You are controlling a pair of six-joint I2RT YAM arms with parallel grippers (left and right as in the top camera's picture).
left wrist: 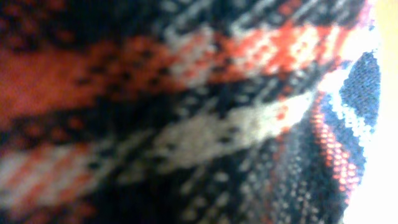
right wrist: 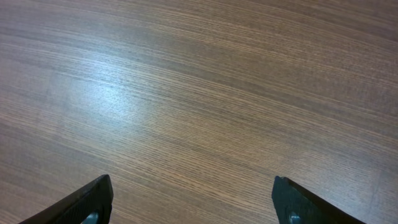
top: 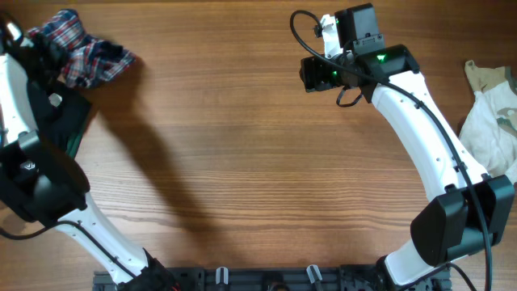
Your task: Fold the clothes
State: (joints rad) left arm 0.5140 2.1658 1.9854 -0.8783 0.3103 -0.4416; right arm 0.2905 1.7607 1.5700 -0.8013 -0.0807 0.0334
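The left gripper (top: 44, 52) is buried in the plaid shirt (top: 85, 52), its jaws drawn narrow on a bunch of the cloth. Its fingers cannot be seen: in the left wrist view, blurred red, navy and white weave fills the whole frame. The shirt hangs bunched from the gripper above the far left corner of the table (top: 242, 162), and part of it is hidden by the arm. Just nearer than the shirt, along the left edge, a black garment (top: 71, 121) with a green edge lies under the left arm.

The right gripper (right wrist: 191, 193) stands wide open and holds nothing, with only bare wood grain between and beyond its two dark fingertips. It hangs over the far half of the table, right of centre and well apart from the shirt. A white and beige garment (top: 493, 113) lies rumpled at the right edge.
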